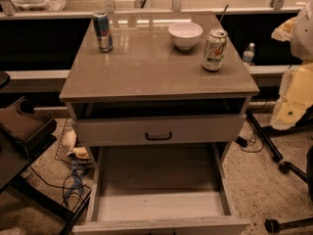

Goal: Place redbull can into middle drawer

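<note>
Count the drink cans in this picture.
2. The redbull can stands back left on the cabinet top; the white-and-green can stands at its right. None looks hidden. The gripper is in view at the right edge.

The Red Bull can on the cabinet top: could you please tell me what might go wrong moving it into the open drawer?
The slim blue-and-silver metal can stands near the back-left edge of the grey cabinet top; a sideways nudge could tip it off. The wide light-grey open drawer sits low, partly under that top, so the can might strike the top while descending. The tool is in view at the right edge.
</note>
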Controlling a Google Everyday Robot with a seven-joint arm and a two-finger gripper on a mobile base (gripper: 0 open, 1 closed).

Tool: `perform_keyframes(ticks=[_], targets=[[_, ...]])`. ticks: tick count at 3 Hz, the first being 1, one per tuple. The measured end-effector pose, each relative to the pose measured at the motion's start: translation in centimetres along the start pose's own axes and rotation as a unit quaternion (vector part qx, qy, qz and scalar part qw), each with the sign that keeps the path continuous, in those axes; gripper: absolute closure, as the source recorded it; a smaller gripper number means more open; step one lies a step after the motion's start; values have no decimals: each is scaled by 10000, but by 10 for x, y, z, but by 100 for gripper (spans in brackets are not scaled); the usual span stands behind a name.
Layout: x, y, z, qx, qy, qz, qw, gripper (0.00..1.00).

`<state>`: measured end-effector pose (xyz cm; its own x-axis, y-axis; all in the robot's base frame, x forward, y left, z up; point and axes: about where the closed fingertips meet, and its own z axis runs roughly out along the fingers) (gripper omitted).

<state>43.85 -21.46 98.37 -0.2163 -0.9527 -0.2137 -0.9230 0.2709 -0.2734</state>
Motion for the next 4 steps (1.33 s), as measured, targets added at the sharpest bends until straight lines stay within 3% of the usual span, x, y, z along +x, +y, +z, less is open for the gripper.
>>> perform_keyframes(ticks=[1,2,3,4], targets=[[0,0,0,0,0,0,10000,0],[-33,-25,1,273,-364,-156,9988,0],[-107,-91,21,683,-1796,-9,9814,0],[-150,-119,39,685,-3055,292,9493,0]])
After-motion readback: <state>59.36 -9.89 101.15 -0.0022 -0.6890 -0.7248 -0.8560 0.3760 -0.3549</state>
